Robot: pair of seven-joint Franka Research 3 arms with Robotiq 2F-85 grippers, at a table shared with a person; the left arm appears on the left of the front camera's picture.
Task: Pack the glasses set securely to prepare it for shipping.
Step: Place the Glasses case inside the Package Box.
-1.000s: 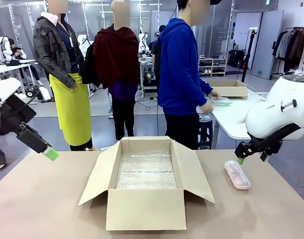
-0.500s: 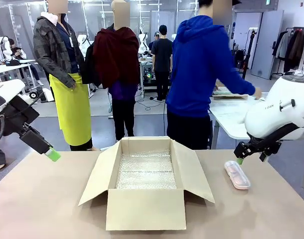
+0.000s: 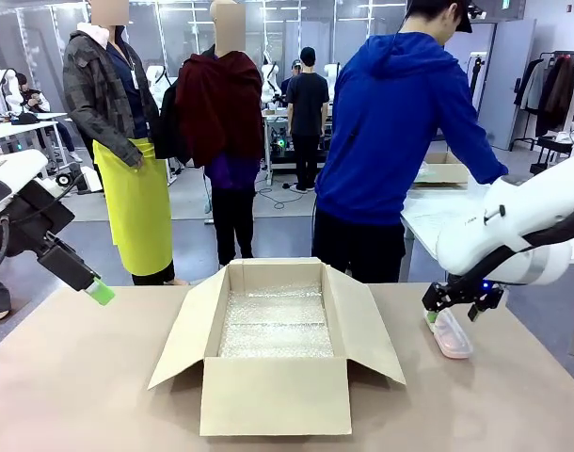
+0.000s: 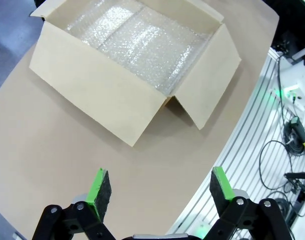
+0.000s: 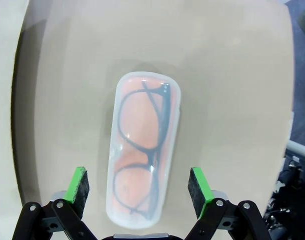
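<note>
Pink glasses case (image 5: 142,150) lies flat on the counter (image 3: 80,395), right of the open cardboard box (image 3: 268,400) and apart from it. Right gripper (image 5: 138,182) hangs directly above, jaws wide open astride the case's narrow width, evidently aligned for pickup. Left gripper (image 4: 160,187) hovers left of the box, jaws open, empty. Bubble wrap (image 3: 276,322) lines the box floor, presumably as cushioning.

An open cardboard box (image 3: 276,395) sits mid-table (image 3: 71,386), with bubble wrap (image 3: 276,322) lying in its bottom. Right of it a glasses case (image 3: 453,339) lies on the table, the right gripper (image 5: 138,185) just above, one finger either side. The left gripper (image 4: 160,182) hangs well left of the box, over the far-left edge
</note>
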